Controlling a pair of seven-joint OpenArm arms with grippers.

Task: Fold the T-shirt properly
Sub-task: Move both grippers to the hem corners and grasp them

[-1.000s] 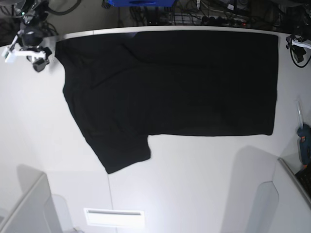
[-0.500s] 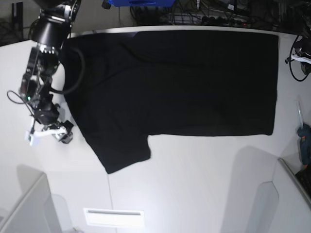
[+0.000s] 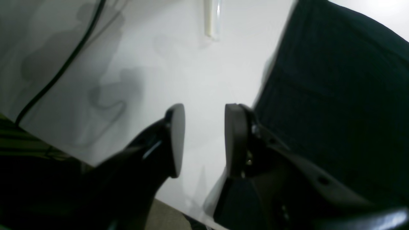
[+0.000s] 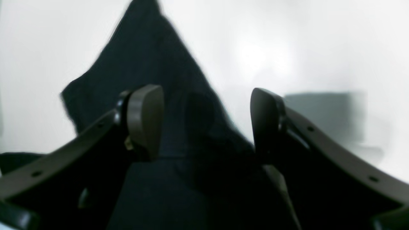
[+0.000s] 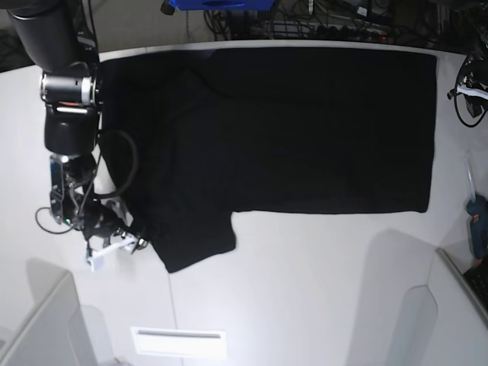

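Lying flat on the white bench [image 5: 305,290], the T-shirt [image 5: 290,130] spreads black and plain side up across the far half, one sleeve [image 5: 194,236] sticking out toward the near edge on the base view's left. No print shows. Its far hem runs to the bench's back edge; folds in the cloth are hard to read, all one dark mass.

Right gripper [image 5: 114,242] is low at the sleeve's outer edge, just beside the cloth; base view can't tell if it touches. Right wrist view: jaws wide apart, nothing between the pads, a blurred point of black cloth [image 4: 153,64] under and ahead of them.

Left gripper [image 3: 204,137] sits over bare bench just beside the shirt's edge [image 3: 335,95]; jaws part way apart, a gap of white bench between them, nothing held. Its right finger overlaps the cloth edge in view, contact unclear. In the base view the left arm is mostly cut off at the right edge, only a bit [image 5: 473,80] visible. A thin black cable [image 3: 60,67] and a pale tube-like thing [image 3: 212,19], cut off at the top, lie on the bench.

Versus half a second ago: right arm has swung nearer, gripper moved from beside the shirt's side down to the sleeve tip. Shirt unchanged.
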